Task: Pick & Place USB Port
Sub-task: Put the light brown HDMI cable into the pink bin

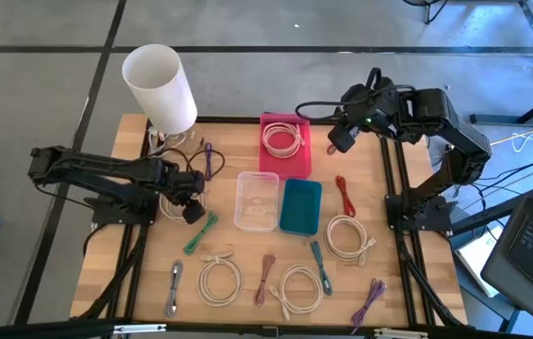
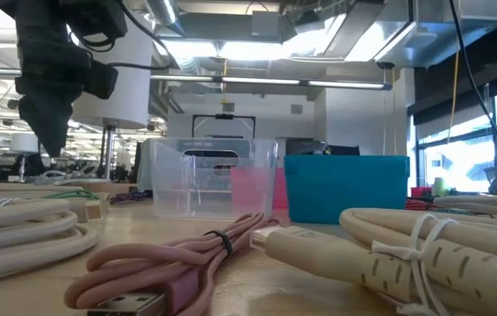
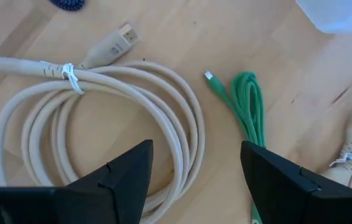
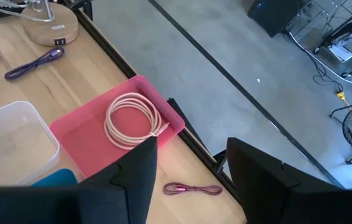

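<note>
L gripper (image 3: 191, 180) jaws part open, empty, hovering over beige coiled USB cable (image 3: 95, 124) at table's left, beside green cable (image 3: 249, 106); looks light & floppy, so grab bundled strands near tie.

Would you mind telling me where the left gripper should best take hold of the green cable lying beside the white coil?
Probably the green cable at the middle of its folded bundle, from straight above. It lies flat on the wood, folded long and narrow, so fingers can straddle its width. The open left gripper hovers between it and the white coil; shift toward the green side first.
</note>
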You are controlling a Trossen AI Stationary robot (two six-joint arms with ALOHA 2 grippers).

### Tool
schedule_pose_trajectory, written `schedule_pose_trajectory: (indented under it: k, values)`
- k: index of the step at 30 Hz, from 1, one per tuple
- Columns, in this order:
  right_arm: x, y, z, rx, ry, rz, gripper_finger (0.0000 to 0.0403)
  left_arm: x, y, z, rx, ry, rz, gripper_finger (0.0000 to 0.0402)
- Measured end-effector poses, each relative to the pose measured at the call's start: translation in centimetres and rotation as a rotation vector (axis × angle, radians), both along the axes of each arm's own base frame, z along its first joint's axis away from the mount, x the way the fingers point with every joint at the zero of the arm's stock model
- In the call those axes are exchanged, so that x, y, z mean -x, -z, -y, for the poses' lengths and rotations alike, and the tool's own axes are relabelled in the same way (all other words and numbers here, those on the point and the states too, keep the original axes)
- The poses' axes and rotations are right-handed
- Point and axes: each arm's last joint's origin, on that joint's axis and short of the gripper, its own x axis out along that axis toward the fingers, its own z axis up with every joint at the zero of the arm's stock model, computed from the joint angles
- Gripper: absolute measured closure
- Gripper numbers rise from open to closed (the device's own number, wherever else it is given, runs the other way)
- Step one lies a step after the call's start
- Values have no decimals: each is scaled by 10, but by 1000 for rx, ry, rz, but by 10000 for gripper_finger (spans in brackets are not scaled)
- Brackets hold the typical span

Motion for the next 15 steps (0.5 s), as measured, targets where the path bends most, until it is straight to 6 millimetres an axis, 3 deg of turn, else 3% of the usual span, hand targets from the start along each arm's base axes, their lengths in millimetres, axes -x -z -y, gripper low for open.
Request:
schedule_pose_trajectory:
  k: [4, 10, 15]
  values:
    - [0, 0, 0, 0, 0, 0, 205, -1, 6, 0, 7, -31, -32, 166]
    - [0, 0, 0, 0, 0, 0, 205, 3, 35, 2, 79, -92, -134, 166]
    - [0, 0, 0, 0, 0, 0, 206, -3, 51, 4, 126, -93, -88, 166]
